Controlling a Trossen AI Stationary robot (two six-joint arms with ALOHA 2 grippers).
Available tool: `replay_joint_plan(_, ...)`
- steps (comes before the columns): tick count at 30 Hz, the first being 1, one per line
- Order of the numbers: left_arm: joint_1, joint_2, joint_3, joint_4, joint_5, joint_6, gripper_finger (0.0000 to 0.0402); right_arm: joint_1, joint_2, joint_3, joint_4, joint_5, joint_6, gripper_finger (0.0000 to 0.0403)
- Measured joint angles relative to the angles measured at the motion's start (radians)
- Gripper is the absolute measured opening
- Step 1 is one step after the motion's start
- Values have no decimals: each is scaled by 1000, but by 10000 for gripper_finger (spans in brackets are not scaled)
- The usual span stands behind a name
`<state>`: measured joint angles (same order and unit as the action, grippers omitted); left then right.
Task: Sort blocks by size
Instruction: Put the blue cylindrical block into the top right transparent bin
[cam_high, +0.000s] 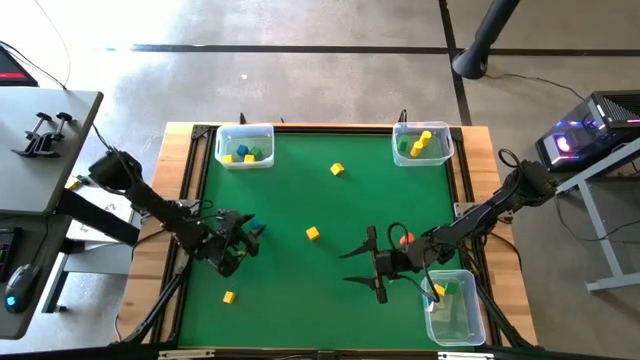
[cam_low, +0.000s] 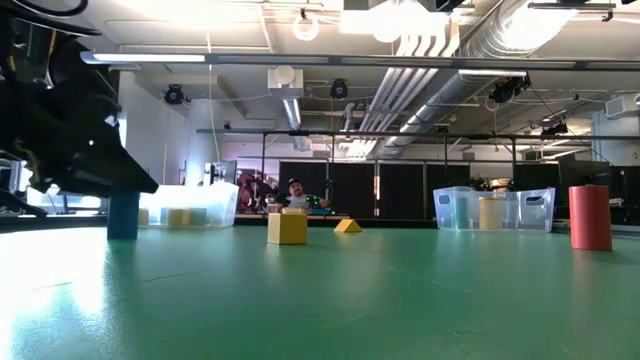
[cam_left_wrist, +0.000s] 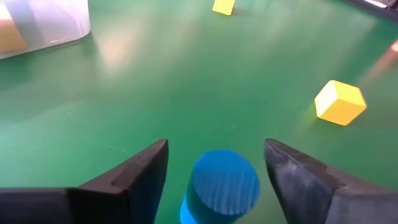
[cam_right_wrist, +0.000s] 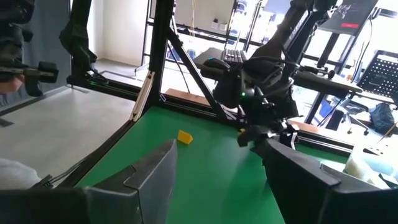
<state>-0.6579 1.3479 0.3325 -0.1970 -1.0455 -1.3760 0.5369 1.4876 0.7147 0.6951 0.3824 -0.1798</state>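
Left tool (cam_left_wrist: 214, 180): spread, straddling the blue block (cam_left_wrist: 221, 186), not yet pinching.
Blue block: upright on the bench (cam_high: 300, 290), left side.
Right tool (cam_high: 368, 265): spread, empty, well apart.

Green-topped counter (cam_high: 300, 290) with wooden rim, three clear plastic bins at far-left corner (cam_high: 245, 146), far-right corner (cam_high: 422, 143) and near-right corner (cam_high: 450, 305), loose yellow blocks (cam_high: 313, 233), blue cylinder (cam_high: 257, 231) near left edge, red cylinder (cam_high: 406, 238).
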Motion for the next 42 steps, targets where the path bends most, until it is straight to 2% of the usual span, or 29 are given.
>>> replay_joint_plan(9, 31, 0, 0, 38, 48, 86, 141, 0, 0, 0, -64, 0, 56, 232)
replay_joint_plan(13, 31, 0, -1, 136, 34, 158, 95, -1, 1, -9, -120, 0, 85, 232)
replay_joint_plan(17, 31, 0, -1, 394, -20, 366, 95, -26, 7, -52, -124, 23, 128, 232)
replay_joint_plan(21, 31, 0, -1, 787, -13, 747, 95, -71, 33, -107, -33, 47, 165, 232)
replay_joint_plan(24, 31, 0, 0, 1084, 58, 1068, 95, -108, 87, -141, 119, 39, 161, 232)
replay_joint_plan(27, 38, 0, 10, 1277, 152, 1304, 95, -140, 176, -142, 275, 34, 155, 232)
replay_joint_plan(30, 61, 0, 53, 1327, 212, 1436, 95, -162, 287, -112, 465, 33, 142, 232)
replay_joint_plan(35, 116, 72, 166, 1326, 352, 1547, 95, -179, 438, -23, 675, 33, 99, 232)
replay_joint_plan(39, 137, 190, 282, 1342, 431, 1641, 95, -184, 486, 53, 686, 25, 85, 232)
replay_joint_plan(42, 137, 263, 354, 1354, 436, 1720, 95, -178, 489, 79, 691, -2, 62, 232)
